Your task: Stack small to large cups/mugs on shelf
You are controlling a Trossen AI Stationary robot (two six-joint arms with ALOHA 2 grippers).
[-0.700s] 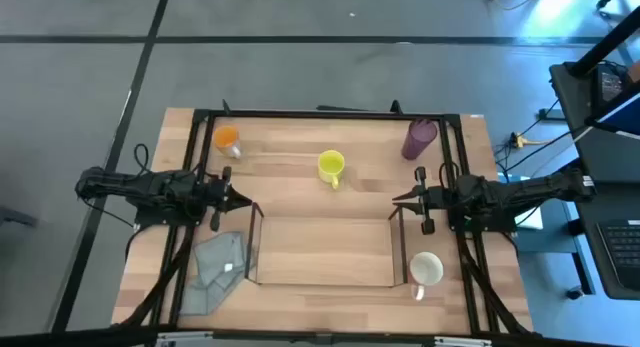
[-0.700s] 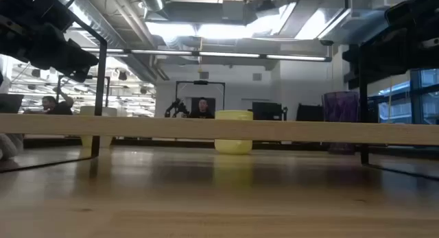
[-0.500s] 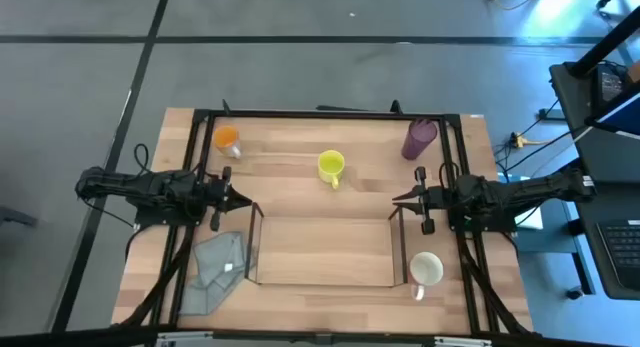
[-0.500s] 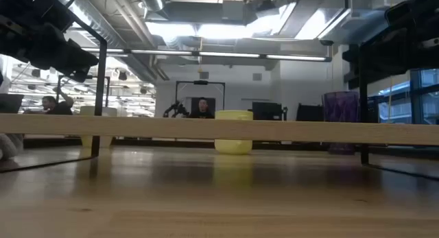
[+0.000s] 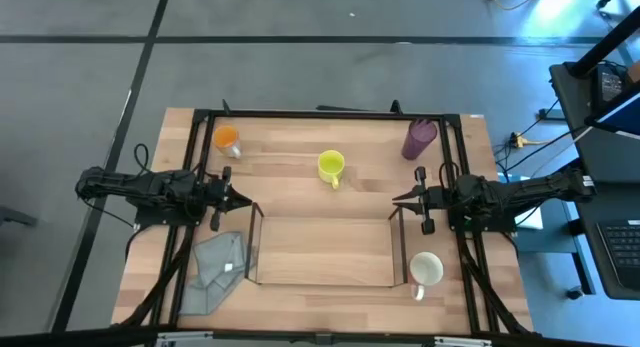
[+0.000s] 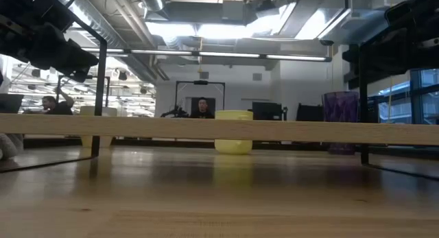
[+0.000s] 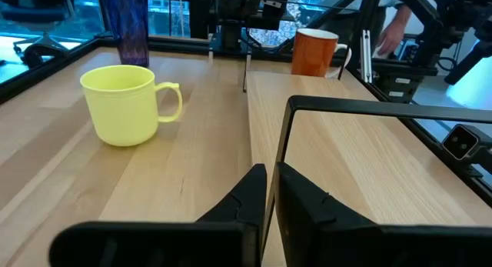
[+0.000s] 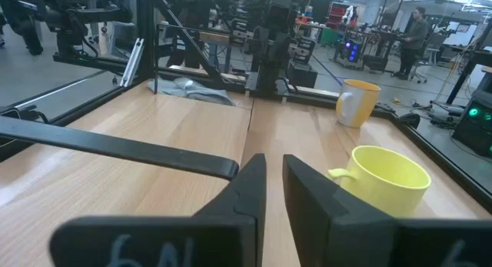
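Note:
The yellow mug stands on its base at the table's far middle; it also shows in the left wrist view and the right wrist view. The orange cup stands far left and the purple tumbler far right. The white mug stands near right, beside the shelf; its outer wall looks orange-red in the left wrist view. The clear shelf sits at the near middle. My left gripper is shut and empty at the shelf's far left corner. My right gripper is slightly open and empty at its far right corner.
A crumpled grey cloth lies left of the shelf. A dark frame runs around the table's far edge and sides. Bare wood lies between the yellow mug and the shelf. People and desks show in the room beyond.

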